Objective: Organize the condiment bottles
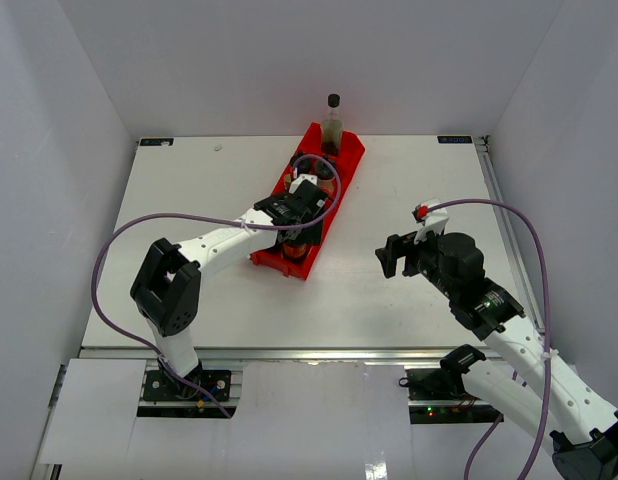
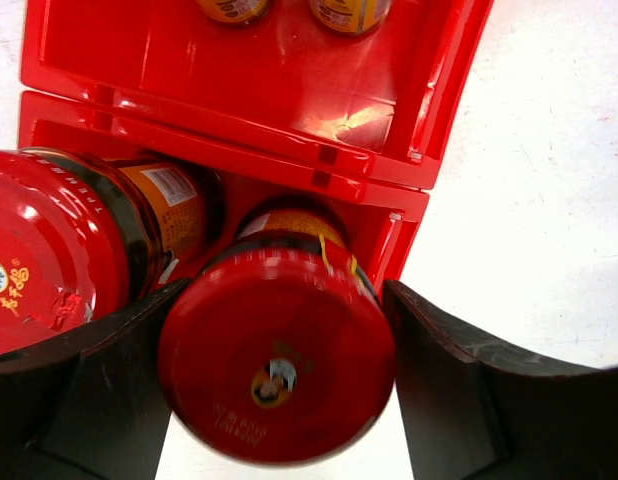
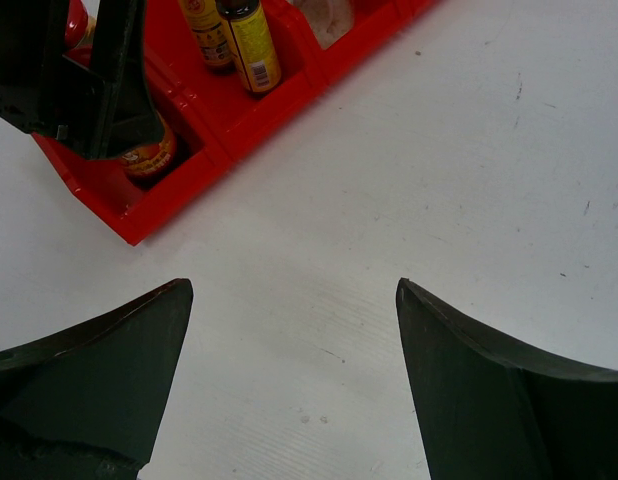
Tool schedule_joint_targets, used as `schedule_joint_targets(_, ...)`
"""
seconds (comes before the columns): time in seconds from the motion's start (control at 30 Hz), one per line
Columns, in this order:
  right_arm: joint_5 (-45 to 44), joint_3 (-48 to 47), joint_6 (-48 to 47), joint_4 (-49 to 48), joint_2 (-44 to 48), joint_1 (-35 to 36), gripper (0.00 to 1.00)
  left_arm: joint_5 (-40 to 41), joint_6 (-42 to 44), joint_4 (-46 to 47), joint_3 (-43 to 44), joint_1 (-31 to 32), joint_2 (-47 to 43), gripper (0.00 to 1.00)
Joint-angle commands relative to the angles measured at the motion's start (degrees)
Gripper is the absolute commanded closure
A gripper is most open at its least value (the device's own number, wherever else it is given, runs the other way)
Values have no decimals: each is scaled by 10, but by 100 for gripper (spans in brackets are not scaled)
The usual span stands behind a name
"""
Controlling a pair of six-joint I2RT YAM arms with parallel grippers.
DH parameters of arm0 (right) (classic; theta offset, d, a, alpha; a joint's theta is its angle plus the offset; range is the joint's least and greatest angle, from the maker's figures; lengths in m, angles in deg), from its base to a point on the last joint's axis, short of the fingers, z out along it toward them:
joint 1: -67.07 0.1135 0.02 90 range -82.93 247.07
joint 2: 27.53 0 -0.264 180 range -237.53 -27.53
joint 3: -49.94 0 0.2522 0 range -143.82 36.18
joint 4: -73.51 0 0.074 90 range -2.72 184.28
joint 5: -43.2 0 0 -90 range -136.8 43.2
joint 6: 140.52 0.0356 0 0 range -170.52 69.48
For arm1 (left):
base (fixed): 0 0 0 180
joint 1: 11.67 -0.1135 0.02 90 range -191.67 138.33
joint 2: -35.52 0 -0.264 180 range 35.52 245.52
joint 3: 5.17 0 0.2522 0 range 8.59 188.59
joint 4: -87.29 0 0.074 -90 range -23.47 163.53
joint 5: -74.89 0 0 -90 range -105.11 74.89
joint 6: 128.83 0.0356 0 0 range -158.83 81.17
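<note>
My left gripper (image 1: 299, 222) is over the near end of the red tray (image 1: 351, 160) and is open around the lid of a red-lidded dark jar (image 2: 277, 360) inside the end compartment. A second red-lidded jar (image 2: 44, 260) stands beside it on the left. Two slim yellow-labelled bottles (image 2: 229, 8) stand in the compartment beyond; they also show in the right wrist view (image 3: 251, 45). A tall clear black-capped bottle (image 1: 333, 120) stands at the tray's far end. My right gripper (image 1: 394, 257) is open and empty above bare table. The shakers are hidden under the left arm.
The tray (image 3: 139, 215) lies diagonally at the middle back of the white table (image 1: 419, 190). Grey walls close in the left, back and right sides. The right gripper (image 3: 289, 290) hovers over table to the right of the tray's near end.
</note>
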State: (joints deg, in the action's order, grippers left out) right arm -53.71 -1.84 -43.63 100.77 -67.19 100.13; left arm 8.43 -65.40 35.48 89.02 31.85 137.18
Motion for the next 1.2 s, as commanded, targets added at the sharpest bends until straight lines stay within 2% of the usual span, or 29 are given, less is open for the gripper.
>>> schedule_joint_targets(0.0,-1,0,-4,-26,8,0,11,27,-13,-25,45,2,-13,11)
schedule_joint_targets(0.27,0,-4,-5,-25,3,0,11,34,-25,-67,85,2,-29,2)
schedule_joint_targets(0.53,0,-12,-7,-18,-8,0,11,14,-27,-98,133,4,-58,2)
schedule_joint_targets(0.63,-1,-16,-2,-12,-13,0,7,-1,-18,-86,133,4,-79,2)
schedule_joint_targets(0.7,-5,-23,2,-2,-17,0,5,-5,-14,-66,115,4,-97,2)
schedule_joint_targets(0.77,-13,-29,10,12,-24,0,10,-10,-9,-42,95,4,-130,2)
schedule_joint_targets(0.87,-25,-36,26,22,-26,0,10,-27,-7,-5,54,4,-180,2)
schedule_joint_targets(1.0,-60,-52,77,46,-27,0,10,-49,-5,62,-34,4,-295,2)
schedule_joint_targets(1.17,-64,-97,125,97,-49,0,10,-57,-2,82,-132,3,-407,2)
